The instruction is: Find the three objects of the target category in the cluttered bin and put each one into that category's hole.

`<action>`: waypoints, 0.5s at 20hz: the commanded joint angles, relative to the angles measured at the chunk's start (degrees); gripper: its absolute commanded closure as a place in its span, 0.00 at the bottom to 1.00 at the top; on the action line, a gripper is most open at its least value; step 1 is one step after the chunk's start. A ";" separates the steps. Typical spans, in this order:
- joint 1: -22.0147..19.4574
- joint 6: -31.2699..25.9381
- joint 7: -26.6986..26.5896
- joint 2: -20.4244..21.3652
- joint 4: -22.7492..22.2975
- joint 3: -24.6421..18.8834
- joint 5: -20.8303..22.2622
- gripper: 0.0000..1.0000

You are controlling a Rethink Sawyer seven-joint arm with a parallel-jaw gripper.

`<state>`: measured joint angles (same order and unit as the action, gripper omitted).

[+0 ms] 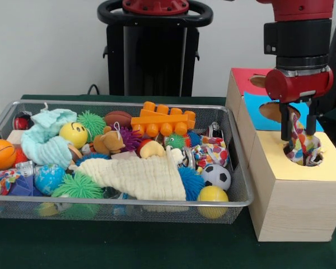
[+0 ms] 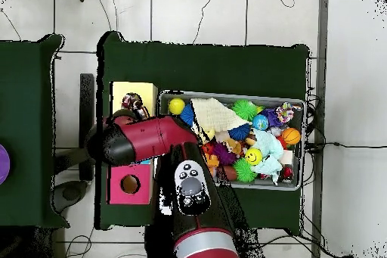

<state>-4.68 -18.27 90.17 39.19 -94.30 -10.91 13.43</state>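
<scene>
The hand [image 1: 301,130] is positioned over the yellow section of the wooden sorting box [image 1: 291,202], its two dark fingers [image 1: 285,120] pinching a multicoloured patterned cloth toy [image 1: 303,147] whose lower end already hangs inside the round hole [image 1: 304,154]. In the overhead view the toy [image 2: 133,104] is seen at the same yellow panel, partly covered by the arm [image 2: 147,138]. The release is judged to be the step in hand. A snag is the main risk: the limp fabric could drape over the hole's rim and be left lying on the yellow top rather than dropped through, or it could cling to a finger and be lifted out again on retraction. The blue and red sections with their own holes lie just behind, so a sideways drift could misplace the item. The wire mesh bin [image 1: 238,193] stands just beside the box on the desk [image 1: 157,246], packed with balls, spiky toys, an orange building block [image 1: 162,121] and a cream cloth [image 1: 143,178], under which further targets may be hidden.
</scene>
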 commanded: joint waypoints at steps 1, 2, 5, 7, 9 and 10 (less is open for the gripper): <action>-0.52 -10.59 -0.09 -0.97 0.02 -0.25 2.47 0.00; -0.69 -11.44 -0.45 -1.31 -0.26 -0.59 2.48 0.00; -0.88 -12.74 -0.94 -2.17 -1.00 -1.35 2.69 0.00; -0.84 -11.68 -0.43 -2.48 -1.43 -1.48 3.05 0.00; -0.99 -10.81 -0.08 -2.49 -1.66 -1.66 3.15 0.00; -1.09 -10.31 0.08 -2.46 -1.93 -1.80 3.18 0.00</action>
<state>-4.67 -23.36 90.17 38.81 -94.30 -10.92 13.43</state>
